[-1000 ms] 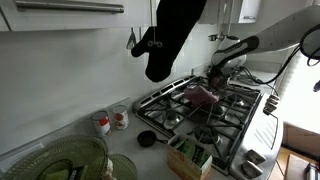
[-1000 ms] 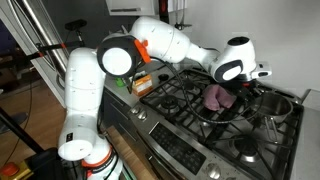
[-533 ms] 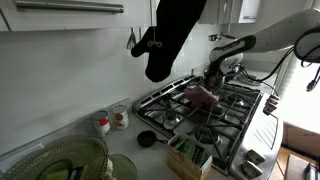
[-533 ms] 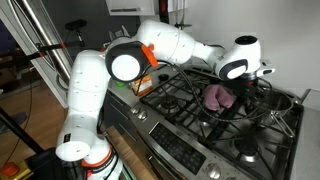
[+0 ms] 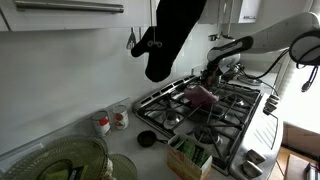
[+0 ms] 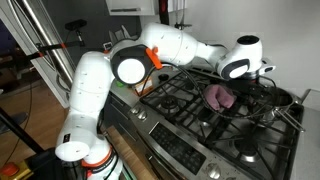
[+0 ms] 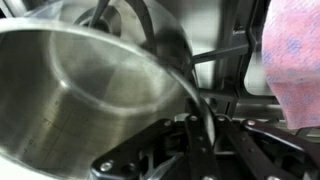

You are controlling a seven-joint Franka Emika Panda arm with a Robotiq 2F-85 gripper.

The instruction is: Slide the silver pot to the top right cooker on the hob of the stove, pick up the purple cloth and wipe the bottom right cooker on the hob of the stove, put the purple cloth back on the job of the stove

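Note:
The silver pot fills the left of the wrist view, with its shiny inside showing. My gripper is shut on the pot's rim, one finger on each side. The purple cloth lies bunched on the grates just beside the pot. In both exterior views the cloth sits near the middle of the stove hob. My gripper is low over the burner beyond the cloth. The pot is mostly hidden behind the gripper there.
A black oven mitt hangs on the wall above the hob. Two small cans, a small black pan, glass bowls and a box of green items stand on the counter. Stove knobs line the front.
My gripper has shifted a little toward the back of the hob, away from the cloth, with the pot's rim in it. The cloth has not moved.

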